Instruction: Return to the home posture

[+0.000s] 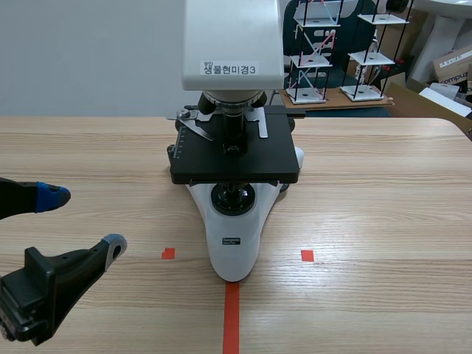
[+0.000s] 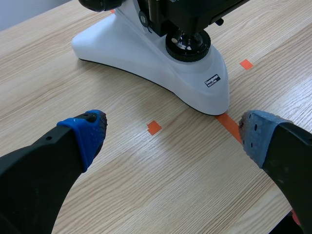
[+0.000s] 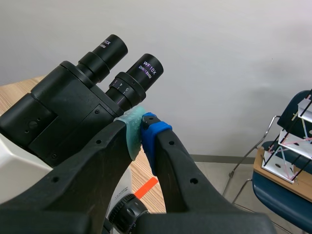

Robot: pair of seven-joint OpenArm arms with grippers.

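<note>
— The pale wooden table (image 1: 383, 221) is running away toward a white wall, and the microscope (image 1: 234, 251) is standing upright in the middle of it. Where are the arms sitting?

— Taking twelve as away from the robot, the left gripper (image 1: 82, 220) is hanging low over the table at about eight o'clock from the microscope's foot. Its jaws are standing wide apart and holding nothing, with a small orange-red tape square (image 2: 154, 127) lying on the wood between them and the foot.

— And the right one?

— I'm not seeing it over the table from the front at all. Its own camera is showing the right gripper (image 3: 141, 129) up beside the microscope's head, just under the eyepieces (image 3: 141, 73), with its jaws pressed together on nothing. Whether the pads are touching the nearer eyepiece, I cannot tell.

— So how far along is it looking?

— I'm judging the left arm as close to its rest place, low and well apart from the microscope. The right arm is looking like the part left to do. It is sitting high and close to the eyepieces, so I'm guessing it is needing to back off and come down on its own side, around four o'clock.
</note>
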